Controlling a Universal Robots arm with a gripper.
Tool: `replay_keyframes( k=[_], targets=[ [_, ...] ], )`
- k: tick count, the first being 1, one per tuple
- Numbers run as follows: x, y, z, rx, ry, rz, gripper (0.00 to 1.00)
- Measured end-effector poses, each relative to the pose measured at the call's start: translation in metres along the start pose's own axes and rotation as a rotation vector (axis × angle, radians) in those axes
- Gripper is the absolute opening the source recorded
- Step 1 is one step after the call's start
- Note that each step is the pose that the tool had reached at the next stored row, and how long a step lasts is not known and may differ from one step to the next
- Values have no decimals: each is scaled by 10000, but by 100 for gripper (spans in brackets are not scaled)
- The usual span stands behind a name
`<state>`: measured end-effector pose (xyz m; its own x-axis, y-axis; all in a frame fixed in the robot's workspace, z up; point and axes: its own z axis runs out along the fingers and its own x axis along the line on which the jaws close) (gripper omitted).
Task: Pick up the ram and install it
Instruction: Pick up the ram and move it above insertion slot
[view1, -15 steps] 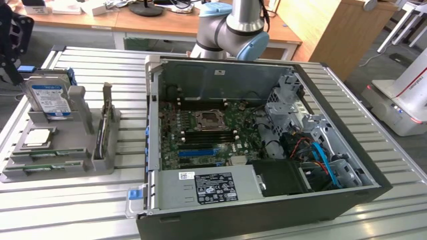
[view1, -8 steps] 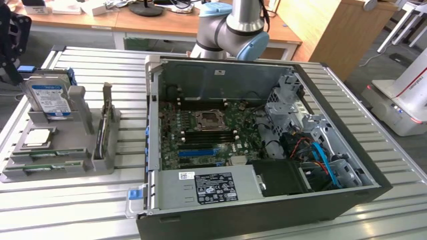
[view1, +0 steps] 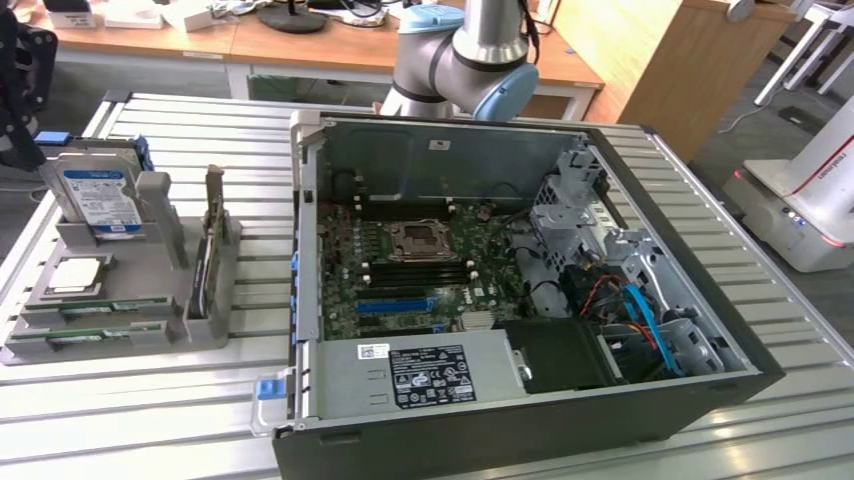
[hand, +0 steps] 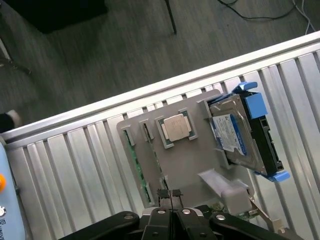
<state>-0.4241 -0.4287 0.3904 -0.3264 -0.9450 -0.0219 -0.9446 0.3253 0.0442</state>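
While my claw (hand: 170, 196) sits closed, empty, the thin green circuit-board ram (view1: 211, 240) looks light but brittle; I'd pinch its edges.

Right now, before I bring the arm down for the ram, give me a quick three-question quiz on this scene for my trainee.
1. True or false: the pincer is shut and empty.
2. Fill in: the computer case lies ___, with its motherboard showing.
3. The ram stands: A in the pincer; B in the grey holder; C in the computer case.

Key: 1 true; 2 open; 3 B.
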Motion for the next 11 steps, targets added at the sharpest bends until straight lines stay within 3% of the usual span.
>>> replay_keyframes(
  k=[3,11],
  targets=[
    [0,0,0,-5,13,-264,11],
    [0,0,0,-7,18,-366,11]
  ],
)
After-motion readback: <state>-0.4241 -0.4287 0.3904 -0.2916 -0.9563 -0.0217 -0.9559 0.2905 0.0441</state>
